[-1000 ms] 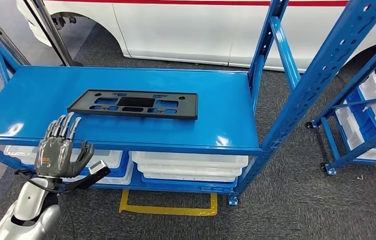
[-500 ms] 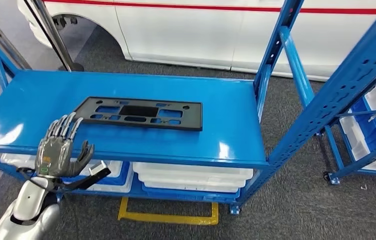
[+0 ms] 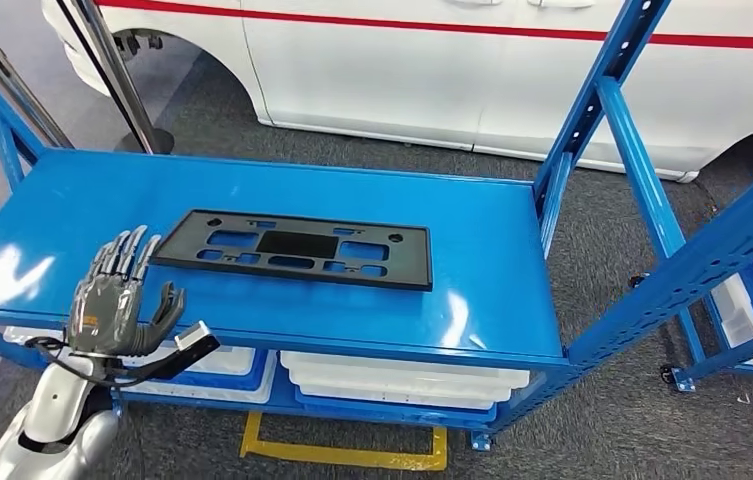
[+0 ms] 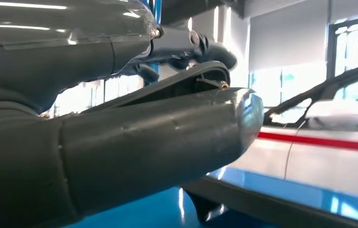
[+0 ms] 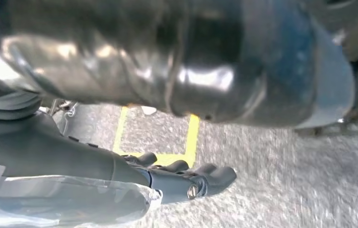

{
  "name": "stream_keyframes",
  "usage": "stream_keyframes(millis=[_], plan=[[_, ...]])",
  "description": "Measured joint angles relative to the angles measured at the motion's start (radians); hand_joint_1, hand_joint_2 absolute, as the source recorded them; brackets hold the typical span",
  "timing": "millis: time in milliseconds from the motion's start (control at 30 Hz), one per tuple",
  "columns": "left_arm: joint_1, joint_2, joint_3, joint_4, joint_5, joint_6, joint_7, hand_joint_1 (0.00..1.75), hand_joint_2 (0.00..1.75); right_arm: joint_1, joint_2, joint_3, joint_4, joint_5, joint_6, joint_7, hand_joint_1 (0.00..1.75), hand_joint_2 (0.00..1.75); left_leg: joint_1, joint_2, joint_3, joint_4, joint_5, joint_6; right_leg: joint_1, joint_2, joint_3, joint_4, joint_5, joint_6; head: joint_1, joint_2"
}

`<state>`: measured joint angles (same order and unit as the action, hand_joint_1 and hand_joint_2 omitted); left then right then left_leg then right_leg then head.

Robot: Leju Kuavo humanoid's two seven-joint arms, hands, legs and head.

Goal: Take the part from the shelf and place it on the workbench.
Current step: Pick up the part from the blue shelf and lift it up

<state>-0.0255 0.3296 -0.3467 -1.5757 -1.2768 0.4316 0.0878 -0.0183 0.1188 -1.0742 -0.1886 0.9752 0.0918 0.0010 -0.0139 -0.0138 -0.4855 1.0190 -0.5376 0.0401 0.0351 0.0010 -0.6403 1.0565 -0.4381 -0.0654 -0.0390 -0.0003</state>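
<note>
One flat black part lies on the blue shelf, and you now see it larger and lower in the head view than a second ago; the whole scene has shifted, so the camera has moved closer, not the part. You are probably nearer to reaching range. Your left hand hovers released, fingers spread, holding nothing, just beside the part's left end, not touching. Your right hand hangs above the floor, fingers loosely curled, holding nothing.

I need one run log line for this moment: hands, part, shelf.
left hand: open, raised before shelf | right hand: holds nothing, over floor | part: flat on shelf, untouched
</note>
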Motion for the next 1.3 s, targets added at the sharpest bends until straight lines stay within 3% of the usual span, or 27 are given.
stream_keyframes(millis=[100,133,167,233,267,300,333,400,433,467,567,633,667,733,767,800,833,900,967,1000,1033,1100,1167,1300], plan=[[0.002,-0.001,-0.002,0.0,0.001,0.0,0.0,0.0,0.0,0.001,0.003,0.0,-0.001,0.0,0.0,0.002,0.0,0.0,0.003,0.002,0.014,0.018,-0.001,-0.01,-0.008,-0.002,0.046,-0.048,0.002,-0.004,0.001,0.0],[0.0,0.001,-0.001,0.0,0.002,0.0,0.0,0.0,0.0,0.001,0.003,0.0,-0.002,0.0,0.0,0.002,0.0,0.0,0.005,0.003,0.005,0.044,-0.014,-0.015,-0.015,-0.003,0.064,-0.06,0.0,-0.003,0.001,0.0],[-0.001,0.002,-0.001,0.0,0.002,-0.001,0.0,0.0,0.0,0.001,0.004,0.0,-0.003,0.0,0.0,0.002,0.0,0.0,0.01,0.004,-0.017,0.087,-0.036,-0.022,-0.021,-0.004,0.077,-0.069,-0.002,-0.001,0.0,0.0],[-0.001,0.005,0.0,0.0,0.004,-0.003,0.0,0.0,0.0,0.0,0.004,0.0,-0.004,0.0,0.002,0.002,0.0,0.0,0.024,0.005,-0.092,0.199,-0.081,-0.044,-0.032,-0.003,0.09,-0.073,-0.013,0.007,-0.001,0.0],[0.001,0.005,0.0,0.0,0.005,-0.004,0.0,0.0,0.0,0.0,0.004,0.0,-0.004,0.0,0.003,0.002,0.0,0.0,0.032,0.005,-0.125,0.235,-0.085,-0.056,-0.038,-0.002,0.096,-0.072,-0.02,0.015,-0.001,0.0],[0.003,0.005,-0.001,0.0,0.006,-0.006,0.0,0.0,0.0,0.0,0.005,0.0,-0.004,0.0,0.004,0.002,0.0,0.0,0.041,0.006,-0.143,0.239,-0.069,-0.068,-0.046,-0.002,0.104,-0.071,-0.029,0.024,-0.001,0.0],[0.004,0.005,-0.001,0.0,0.007,-0.007,0.0,0.0,0.0,0.0,0.006,0.0,-0.004,0.0,0.005,0.002,0.0,0.0,0.05,0.007,-0.144,0.206,-0.029,-0.081,-0.055,-0.002,0.115,-0.068,-0.039,0.034,-0.001,0.0],[0.004,0.005,-0.002,0.002,0.008,-0.01,0.0,0.0,0.0,0.001,0.007,0.0,-0.004,0.0,0.005,0.002,0.0,0.0,0.063,0.01,-0.123,0.097,0.065,-0.109,-0.069,-0.002,0.134,-0.058,-0.062,0.056,-0.001,0.0],[0.002,0.005,-0.003,0.003,0.008,-0.012,0.0,0.0,0.0,0.0,0.006,0.0,-0.004,0.0,0.005,0.002,0.0,0.0,0.064,0.013,-0.114,0.049,0.082,-0.113,-0.073,-0.001,0.136,-0.05,-0.071,0.067,-0.002,0.0],[0.002,0.005,-0.003,0.004,0.009,-0.013,-0.001,0.0,0.0,-0.001,0.006,0.0,-0.004,0.0,0.004,0.002,0.0,0.0,0.062,0.015,-0.112,0.028,0.087,-0.105,-0.072,-0.001,0.133,-0.044,-0.078,0.076,-0.002,0.0],[0.001,0.003,-0.006,0.007,0.011,-0.018,-0.003,0.0,0.0,-0.005,0.007,0.0,-0.004,0.0,0.001,0.004,0.0,0.0,0.058,0.013,-0.117,0.031,0.07,-0.06,-0.068,-0.003,0.127,-0.035,-0.092,0.093,0.0,0.0],[-0.007,0.001,-0.01,0.008,0.016,-0.02,-0.009,0.0,0.0,-0.005,0.007,0.0,-0.004,0.001,0.0,0.005,0.0,0.0,0.057,0.011,-0.108,0.03,0.063,-0.046,-0.07,-0.005,0.114,0.006,-0.117,0.097,0.0,0.0],[-0.015,0.0,-0.014,0.01,0.019,-0.022,-0.017,0.0,0.0,-0.006,0.007,0.0,-0.004,0.002,0.0,0.006,0.0,0.0,0.056,0.011,-0.102,0.029,0.06,-0.039,-0.069,-0.004,0.088,0.056,-0.139,0.097,0.001,0.0],[-0.035,-0.006,-0.03,0.018,0.029,-0.026,-0.039,0.0,0.0,-0.007,0.007,0.0,-0.004,0.006,0.003,0.006,0.0,0.0,0.049,0.01,-0.094,0.029,0.051,-0.028,-0.063,-0.004,0.004,0.193,-0.185,0.093,0.002,0.0],[-0.045,-0.013,-0.043,0.024,0.034,-0.027,-0.051,0.0,0.0,-0.008,0.007,0.0,-0.004,0.007,0.005,0.006,0.0,0.0,0.043,0.008,-0.089,0.029,0.046,-0.024,-0.059,-0.004,-0.035,0.245,-0.19,0.089,0.002,0.0],[-0.055,-0.02,-0.058,0.03,0.037,-0.027,-0.059,0.0,0.0,-0.008,0.007,0.0,-0.004,0.009,0.007,0.006,0.0,0.0,0.037,0.006,-0.081,0.028,0.04,-0.021,-0.054,-0.004,-0.06,0.264,-0.175,0.082,0.002,0.0],[-0.063,-0.027,-0.072,0.035,0.038,-0.026,-0.064,0.0,0.0,-0.008,0.007,0.0,-0.004,0.01,0.008,0.007,0.0,0.0,0.031,0.004,-0.071,0.028,0.034,-0.019,-0.047,-0.003,-0.066,0.246,-0.14,0.071,0.002,0.0],[-0.076,-0.038,-0.092,0.043,0.039,-0.025,-0.066,0.0,0.0,-0.008,0.005,0.0,-0.004,0.011,0.009,0.007,0.0,0.0,0.021,0.002,-0.051,0.026,0.02,-0.015,-0.027,0.001,-0.038,0.135,-0.047,0.035,0.001,0.0],[-0.088,-0.045,-0.106,0.05,0.039,-0.024,-0.066,0.0,0.0,-0.008,0.003,0.0,-0.004,0.011,0.01,0.007,0.0,0.0,0.016,0.001,-0.04,0.024,0.01,-0.016,-0.013,0.004,-0.008,0.044,0.001,0.005,-0.003,0.0],[-0.092,-0.048,-0.112,0.054,0.039,-0.024,-0.066,0.0,0.44,-0.008,0.003,0.0,-0.004,0.012,0.009,0.007,0.0,0.0,0.017,0.002,-0.041,0.024,0.008,-0.016,-0.011,0.005,0.001,0.021,0.0,0.008,-0.005,0.0],[-0.095,-0.049,-0.117,0.057,0.039,-0.023,-0.066,0.0,0.87,-0.009,0.004,0.0,-0.004,0.012,0.01,0.007,0.0,0.0,0.016,0.002,-0.041,0.024,0.006,-0.017,-0.01,0.005,0.006,0.008,-0.003,0.02,-0.006,0.0],[-0.099,-0.052,-0.123,0.062,0.05,-0.018,-0.074,0.0,0.87,-0.009,0.006,0.0,-0.004,0.014,0.01,0.007,0.0,0.0,0.018,0.004,-0.042,0.022,0.005,-0.018,-0.011,0.007,0.011,-0.005,-0.011,0.043,-0.006,0.0],[-0.107,-0.058,-0.136,0.067,0.073,-0.006,-0.096,0.0,0.0,-0.009,0.006,0.0,-0.004,0.019,0.012,0.006,0.0,0.0,0.018,0.005,-0.04,0.019,0.005,-0.019,-0.011,0.007,0.011,-0.005,-0.012,0.044,-0.006,0.0],[-0.134,-0.09,-0.188,0.077,0.114,0.029,-0.144,0.0,0.0,-0.014,0.007,0.003,-0.004,0.028,0.008,0.005,0.0,0.0,0.018,0.005,-0.039,0.015,0.004,-0.019,-0.011,0.006,0.012,-0.005,-0.014,0.043,-0.006,0.0]])
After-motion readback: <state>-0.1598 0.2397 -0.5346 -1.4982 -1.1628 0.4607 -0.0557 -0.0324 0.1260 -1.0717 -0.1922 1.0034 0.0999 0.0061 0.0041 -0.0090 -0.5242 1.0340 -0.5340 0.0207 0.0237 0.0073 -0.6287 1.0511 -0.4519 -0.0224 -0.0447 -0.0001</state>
